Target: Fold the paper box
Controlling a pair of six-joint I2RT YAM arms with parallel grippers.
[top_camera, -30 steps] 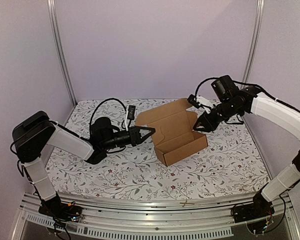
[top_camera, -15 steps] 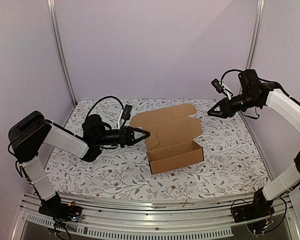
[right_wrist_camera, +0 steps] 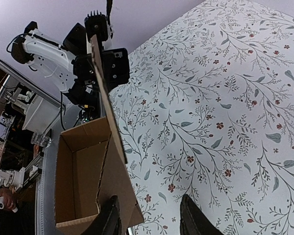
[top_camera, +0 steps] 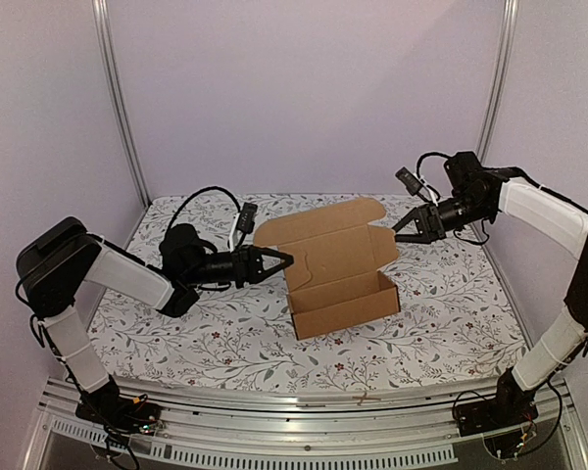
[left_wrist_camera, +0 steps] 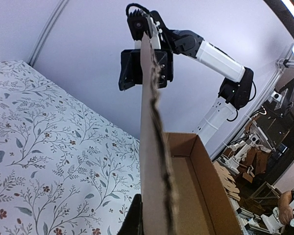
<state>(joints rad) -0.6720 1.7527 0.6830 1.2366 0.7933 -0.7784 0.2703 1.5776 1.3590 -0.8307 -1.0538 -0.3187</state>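
Left claw [top_camera: 284, 260] pinched shut on the lid of the plain brown cardboard box [top_camera: 343, 311] on the floral tablecloth [top_camera: 225, 333], right claw [top_camera: 401, 231] half open, empty, just beside it: close on the lid's right edge, then fold forward evenly.

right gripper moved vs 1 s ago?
Yes. The right gripper is farther back and nearer the right frame post than a second ago; after pulling away it has swung partway back toward the paper box.
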